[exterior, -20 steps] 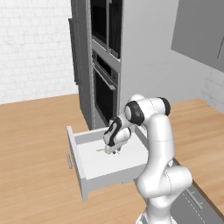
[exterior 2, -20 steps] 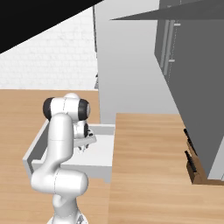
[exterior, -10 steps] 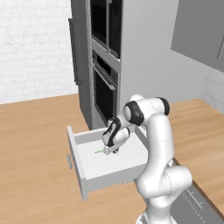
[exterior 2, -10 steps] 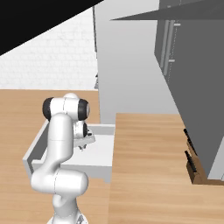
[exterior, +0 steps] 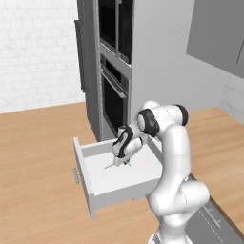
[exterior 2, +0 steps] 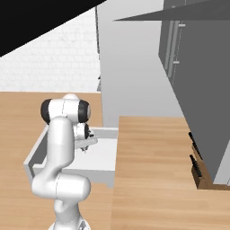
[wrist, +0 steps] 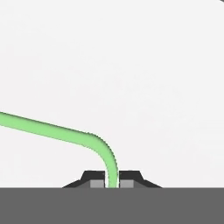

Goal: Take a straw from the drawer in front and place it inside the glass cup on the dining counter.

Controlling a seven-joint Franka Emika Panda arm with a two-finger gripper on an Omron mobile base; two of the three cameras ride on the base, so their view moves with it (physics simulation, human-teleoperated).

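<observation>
The drawer [exterior: 85, 177] stands pulled out, a light grey shallow box with a small bar handle on its front. My gripper [exterior: 125, 163] reaches down into it and is shut on the straw [exterior: 109, 166], a thin light green stick lying on the drawer floor. In the hand view the straw [wrist: 52, 130] curves in from the left and ends pinched between my gripper's [wrist: 112, 183] two dark tips. From the right, my gripper [exterior 2: 84, 148] hangs low over the drawer [exterior 2: 35, 156]. The glass cup and the dining counter are out of view.
A tall grey cabinet with built-in ovens [exterior: 114, 90] rises just behind the drawer. A wooden counter top [exterior 2: 152, 179] with a knife block [exterior 2: 197, 170] lies to the drawer's right. Wooden floor [exterior: 33, 157] spreads to the left.
The fingers have closed onto the straw. The arm has stayed in place over the drawer.
</observation>
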